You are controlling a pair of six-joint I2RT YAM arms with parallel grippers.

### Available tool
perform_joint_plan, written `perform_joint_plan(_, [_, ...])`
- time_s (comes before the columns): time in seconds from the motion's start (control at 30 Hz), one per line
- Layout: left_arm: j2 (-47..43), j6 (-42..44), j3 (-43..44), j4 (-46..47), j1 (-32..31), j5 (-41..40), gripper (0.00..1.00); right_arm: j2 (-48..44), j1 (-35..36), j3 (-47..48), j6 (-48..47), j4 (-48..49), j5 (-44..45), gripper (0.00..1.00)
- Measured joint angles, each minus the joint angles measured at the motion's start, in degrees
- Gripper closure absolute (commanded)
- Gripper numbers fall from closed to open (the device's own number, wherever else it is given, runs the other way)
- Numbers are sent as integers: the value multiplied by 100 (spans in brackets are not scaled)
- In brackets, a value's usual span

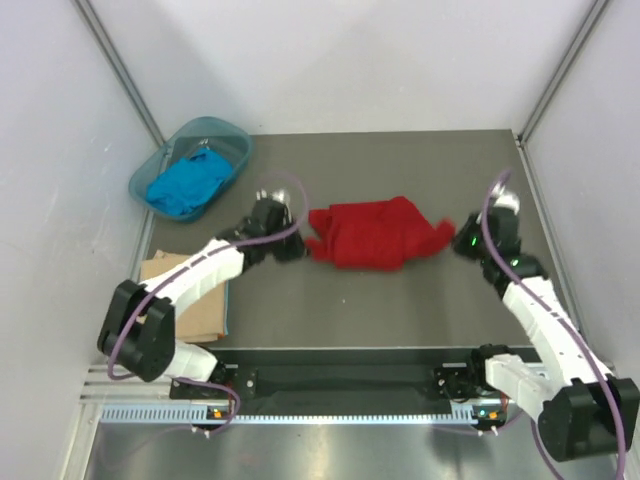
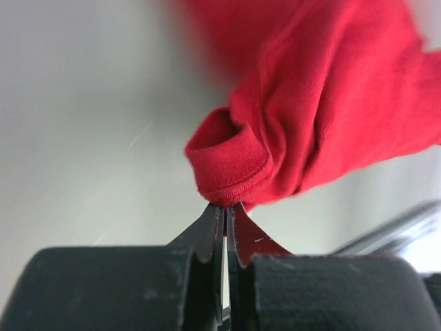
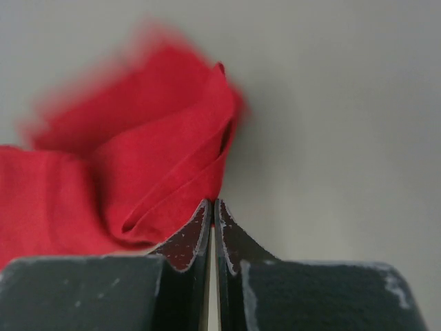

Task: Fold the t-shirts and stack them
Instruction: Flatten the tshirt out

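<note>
The red shirt [image 1: 375, 233] hangs crumpled over the middle of the table [image 1: 400, 310], its left edge pinched tight in my left gripper [image 1: 292, 248] and its right sleeve pinched in my right gripper [image 1: 462, 240].

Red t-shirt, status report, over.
Left claw shut on red t-shirt edge. Right claw shut on opposite end. Shirt bunched, not yet folded. Nothing in the way.
</note>
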Motion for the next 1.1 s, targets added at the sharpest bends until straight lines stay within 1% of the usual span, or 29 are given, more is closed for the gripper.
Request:
perform_joint_plan(0.07, [170, -48, -782, -90, -87, -68, 100, -44, 0, -1047, 223, -153, -306, 100])
perform_joint_plan(0.1, [299, -74, -1075, -179, -94, -129, 100, -55, 9, -1421, 308, -337, -413, 100])
perform_joint_plan(0.13, [426, -96, -1259, -256, -79, -195, 91, -90, 11, -1665, 378, -540, -498, 100])
perform_joint_plan(0.2, [603, -85, -1309, -409, -39, -275, 72, -258, 11, -1849, 518, -798, -623, 93])
perform_joint_plan(0.23, [629, -74, -1259, -457, -28, -323, 58, -369, 11, -1849, 557, -804, -647, 82])
perform_joint_plan(0.27, [632, -39, -1172, -520, -17, -369, 52, -503, 11, -1838, 612, -776, -649, 74])
perform_joint_plan(0.3, [632, -28, -1056, -566, -17, -424, 48, -632, 11, -1814, 649, -774, -603, 67])
perform_joint_plan(0.33, [621, 13, -898, -570, -33, -492, 45, -719, 11, -1812, 678, -756, -564, 57])
perform_joint_plan(0.37, [597, 39, -772, -562, -55, -544, 39, -791, 11, -1812, 717, -763, -529, 54])
perform_joint_plan(0.43, [474, 160, -529, -538, -225, -713, 37, -859, 11, -1808, 723, -785, -452, 49])
perform_joint_plan(0.57, [341, 369, 48, -457, -911, -754, 39, -741, 11, -1652, 691, -859, -358, 49])
perform_joint_plan(0.7, [601, 518, 505, -212, -1582, -612, 39, -507, 11, -1513, 688, -813, -546, 49])
perform_joint_plan(0.83, [1257, 566, 682, 9, -2140, -586, 38, -492, 70, -1641, 859, -737, -787, 50])
perform_joint_plan(0.93, [1923, 564, 916, 0, -2542, -581, 37, -487, 205, -1891, 1054, -645, -903, 52])
perform_joint_plan(1.1, [2955, 522, 1825, -184, -3021, -857, 37, -387, 280, -2201, 1392, -656, -986, 53])
